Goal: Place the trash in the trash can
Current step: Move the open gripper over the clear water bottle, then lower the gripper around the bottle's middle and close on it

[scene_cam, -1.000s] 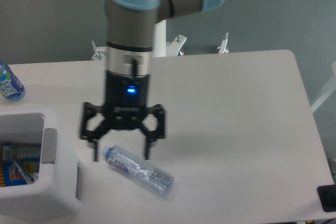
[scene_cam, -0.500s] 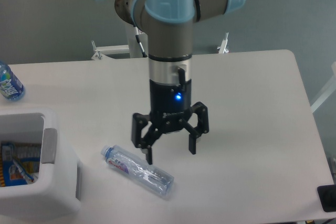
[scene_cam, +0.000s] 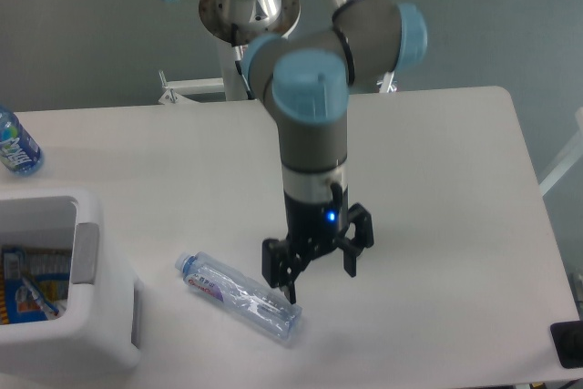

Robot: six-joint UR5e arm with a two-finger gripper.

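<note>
One risk for you: the gripper (scene_cam: 319, 272), jaws spread and empty, is still coming down, well above the crushed bottle (scene_cam: 240, 296) lying near the trash can (scene_cam: 86, 353), so closing now would grip only air.

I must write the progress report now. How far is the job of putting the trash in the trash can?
Done: the trash can already holds some items, though I cannot identify them. In hand: nothing; the gripper is open, still coming down, well above the crushed bottle. Left: grasp that bottle, lying on the table, and drop it in.
</note>
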